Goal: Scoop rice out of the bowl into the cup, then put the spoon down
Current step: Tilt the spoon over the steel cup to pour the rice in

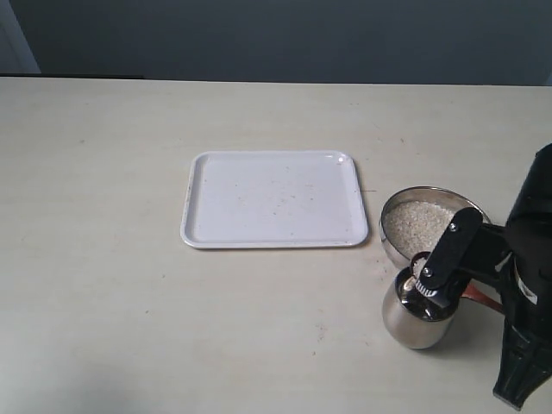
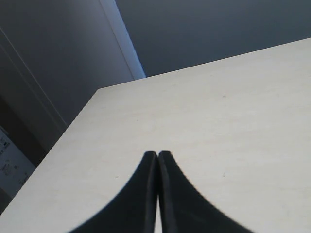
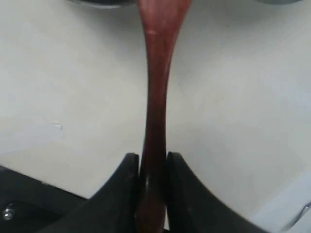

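**Spoon pinched above the cup, rice heaped in the bowl behind**

Nearest the exterior camera, the cup (image 1: 414, 326) is seen upright on the table (image 1: 103, 276), toward the right. It is a small rounded tumbler of shiny steel. Its mouth is partly covered by the black links of the right arm, which is extended in from the right edge.

The spoon (image 3: 156, 87) is pinched by the right gripper (image 3: 153, 160). In the right wrist view its slim reddish-brown handle is clamped between the two black fingers and is seen running straight out from them. In the exterior view only a short reddish strip of handle is shown, under the arm beside the cup. The oval end is hidden, so whether it is loaded cannot be told.

Just behind the cup the bowl (image 1: 395, 205) is placed, wider and shallower, also of shiny steel; whether the two touch cannot be told. It is filled with the rice (image 1: 418, 222), an off-white granular mass.

Farther back and to the left, apart from the bowl, a white rectangular tray (image 1: 191, 203) is laid flat. Beyond it the table is bounded by a dark wall (image 1: 302, 39).

In the left wrist view the left gripper (image 2: 158, 154) is shown with its fingers pressed together, nothing between them, above bare tabletop.

Counted: one cup, one bowl, one spoon, one tray, two grippers.
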